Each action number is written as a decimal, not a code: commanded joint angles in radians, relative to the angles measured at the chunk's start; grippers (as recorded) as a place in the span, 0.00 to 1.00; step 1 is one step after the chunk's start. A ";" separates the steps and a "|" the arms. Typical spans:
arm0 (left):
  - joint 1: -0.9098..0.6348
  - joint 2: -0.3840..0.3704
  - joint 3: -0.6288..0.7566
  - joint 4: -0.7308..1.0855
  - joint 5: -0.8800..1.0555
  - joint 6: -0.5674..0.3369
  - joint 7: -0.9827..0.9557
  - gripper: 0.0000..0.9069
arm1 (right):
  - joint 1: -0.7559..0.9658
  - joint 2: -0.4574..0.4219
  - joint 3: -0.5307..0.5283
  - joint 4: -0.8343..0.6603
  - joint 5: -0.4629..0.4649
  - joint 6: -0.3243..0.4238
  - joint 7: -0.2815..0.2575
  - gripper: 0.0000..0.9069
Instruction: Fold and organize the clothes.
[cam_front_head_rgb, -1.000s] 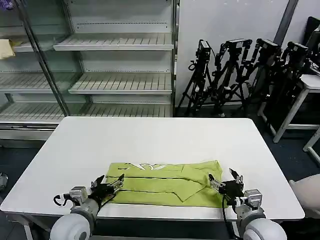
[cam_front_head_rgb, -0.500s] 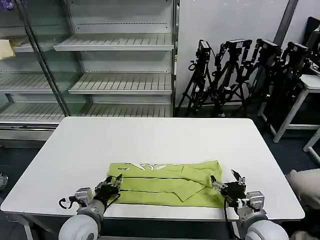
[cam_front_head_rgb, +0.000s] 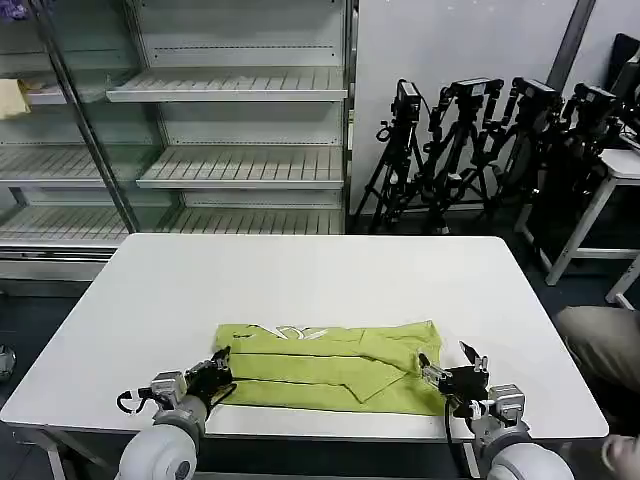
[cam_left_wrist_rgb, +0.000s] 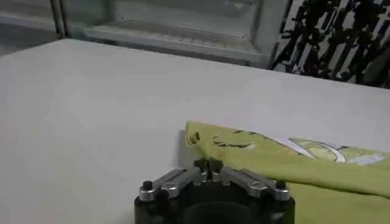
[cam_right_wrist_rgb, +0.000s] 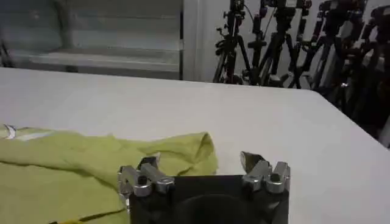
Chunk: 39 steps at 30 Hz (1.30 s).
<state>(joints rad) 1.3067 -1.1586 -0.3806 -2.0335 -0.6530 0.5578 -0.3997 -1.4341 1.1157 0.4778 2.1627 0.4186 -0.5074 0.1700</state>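
Note:
The clothes are one lime yellow-green T-shirt (cam_front_head_rgb: 330, 368), folded into a long band near the front edge of the white table (cam_front_head_rgb: 300, 275), white printed graphic facing the far side. My left gripper (cam_front_head_rgb: 221, 364) sits at the band's left end, its fingers pressed together at the fabric's edge (cam_left_wrist_rgb: 209, 164). My right gripper (cam_front_head_rgb: 450, 372) is at the band's right end and stands open. One of its fingers (cam_right_wrist_rgb: 148, 165) rests over the shirt's bunched corner (cam_right_wrist_rgb: 195, 149), the other (cam_right_wrist_rgb: 251, 162) over bare table.
Empty glass-fronted shelves (cam_front_head_rgb: 230, 120) stand behind the table, with a pale yellow folded item (cam_front_head_rgb: 12, 97) on one at the far left. Camera tripods (cam_front_head_rgb: 480, 150) crowd the back right. A person's leg (cam_front_head_rgb: 600, 345) shows at the right edge.
My left gripper has gone from open to shut at the shirt's left edge. The right gripper barely moved. The person's leg came further into view.

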 joint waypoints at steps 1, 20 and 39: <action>-0.018 0.058 -0.104 0.023 0.068 -0.012 0.051 0.01 | 0.009 0.000 -0.006 -0.004 -0.003 -0.001 0.000 1.00; -0.004 0.248 -0.229 -0.094 0.168 0.018 0.168 0.01 | 0.055 0.013 -0.033 -0.022 -0.022 0.000 0.005 1.00; -0.072 0.066 0.232 -0.186 0.286 0.018 0.150 0.00 | 0.054 -0.014 0.064 0.017 -0.019 -0.001 0.000 1.00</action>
<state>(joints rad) 1.2650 -1.0188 -0.3858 -2.1930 -0.4324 0.5758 -0.2516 -1.3844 1.1048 0.5085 2.1722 0.3992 -0.5081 0.1704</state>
